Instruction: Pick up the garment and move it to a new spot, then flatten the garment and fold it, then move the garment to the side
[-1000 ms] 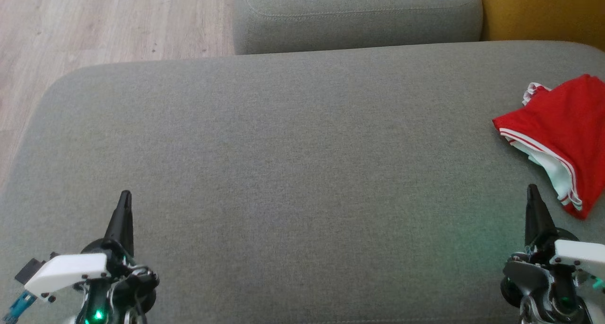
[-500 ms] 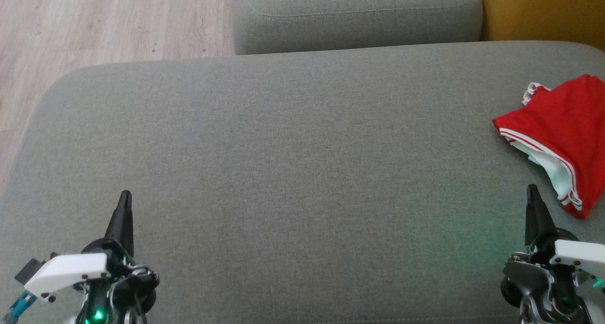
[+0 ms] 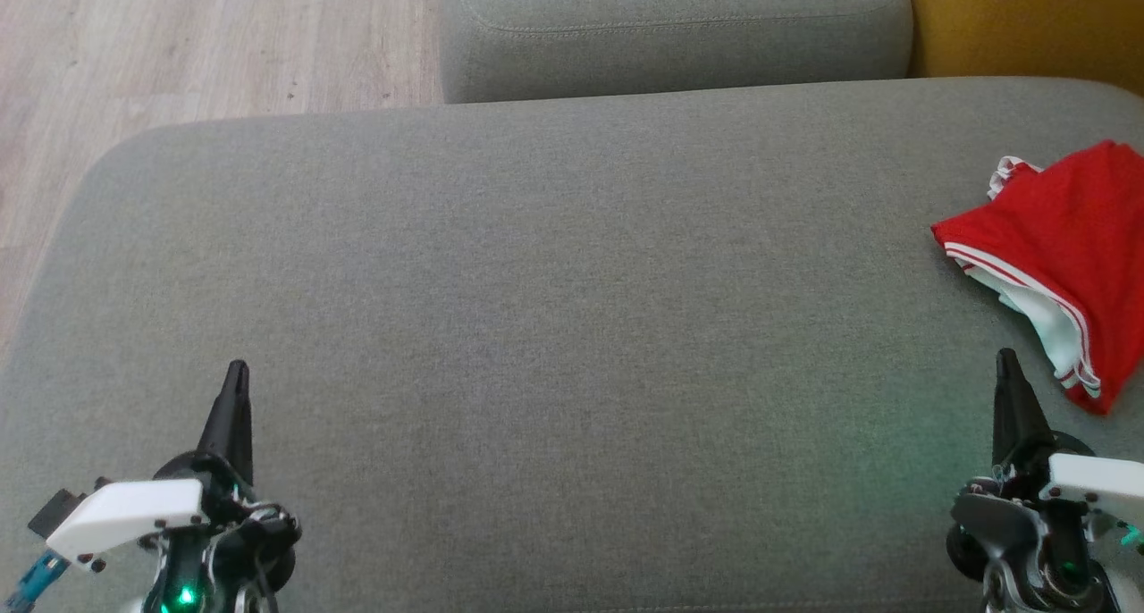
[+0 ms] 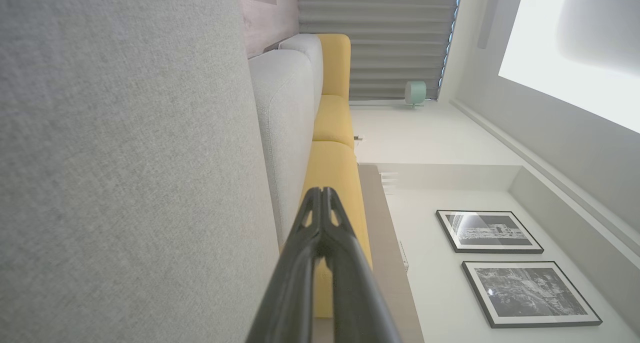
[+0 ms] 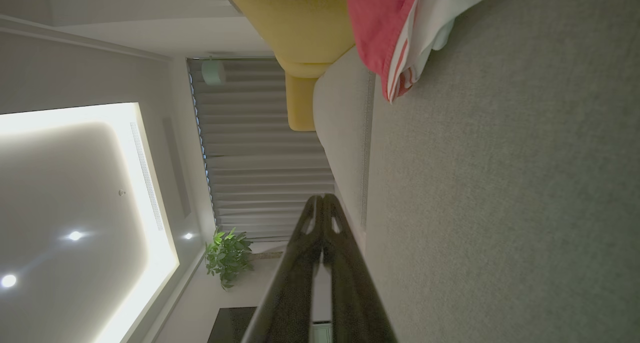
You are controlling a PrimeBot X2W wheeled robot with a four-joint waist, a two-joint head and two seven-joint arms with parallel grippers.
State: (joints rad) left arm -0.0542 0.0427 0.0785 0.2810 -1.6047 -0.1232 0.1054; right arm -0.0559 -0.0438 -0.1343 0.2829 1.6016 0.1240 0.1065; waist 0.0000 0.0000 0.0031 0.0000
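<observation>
Both finger pairs were closed, empty: left gripper (image 3: pixel 237 369), right gripper (image 3: pixel 1007 357). Red garment (image 3: pixel 1064 238) lay bunched on sofa seat (image 3: pixel 536 282), far right, near right gripper. Likely light, limp, slippery; pinch striped hem.

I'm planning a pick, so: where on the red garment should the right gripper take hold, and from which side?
Take the red garment by its striped white-trimmed edge, the near-left one facing the right gripper. Come from the left, low over the cushion: the layers end there, probably in a liftable lip.
</observation>
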